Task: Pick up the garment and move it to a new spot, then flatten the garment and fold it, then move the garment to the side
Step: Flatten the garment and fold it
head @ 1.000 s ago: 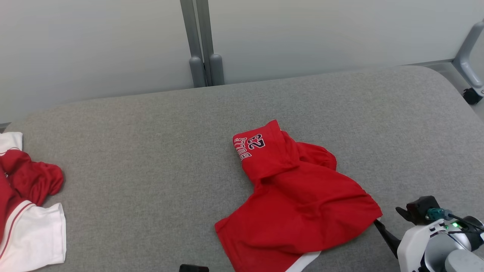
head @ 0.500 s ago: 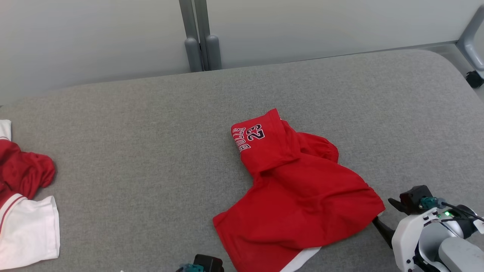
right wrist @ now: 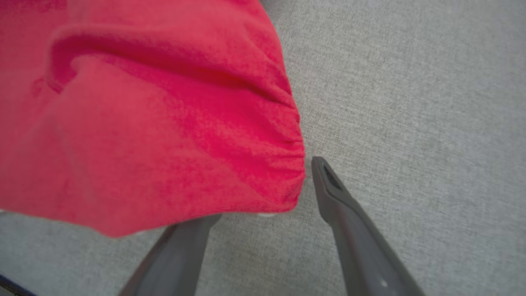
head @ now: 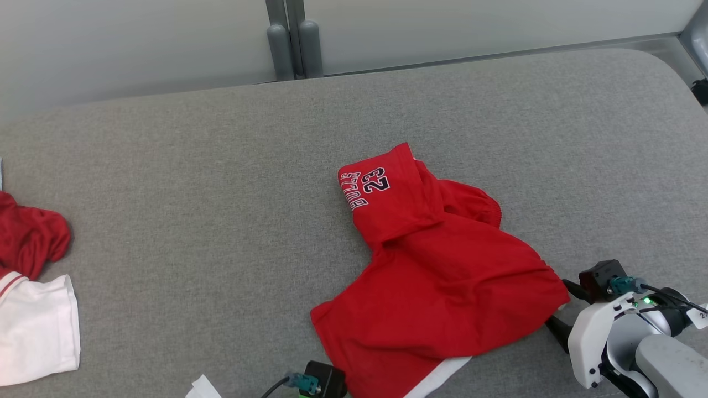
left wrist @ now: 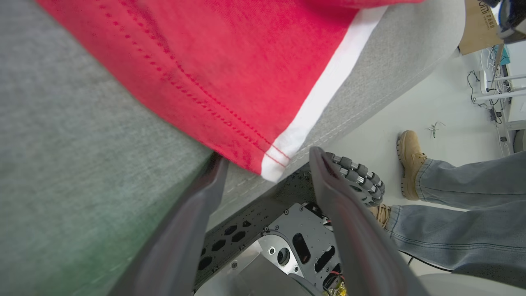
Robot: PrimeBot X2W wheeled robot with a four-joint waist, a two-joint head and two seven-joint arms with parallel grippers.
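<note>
Presently my left gripper (left wrist: 267,156) and right gripper (right wrist: 266,188) gaped wide, empty, beside the garment (head: 437,276); one right finger possibly beneath.

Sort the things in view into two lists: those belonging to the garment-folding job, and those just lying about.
Job: red Bulls shorts; grey padded table; left end effector, open; right end effector, open.
Lying about: red-and-white clothes pile; person's tan boot.

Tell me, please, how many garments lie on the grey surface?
2: the red shorts in the middle, and a red-and-white heap at the left edge, possibly hiding more.
</note>
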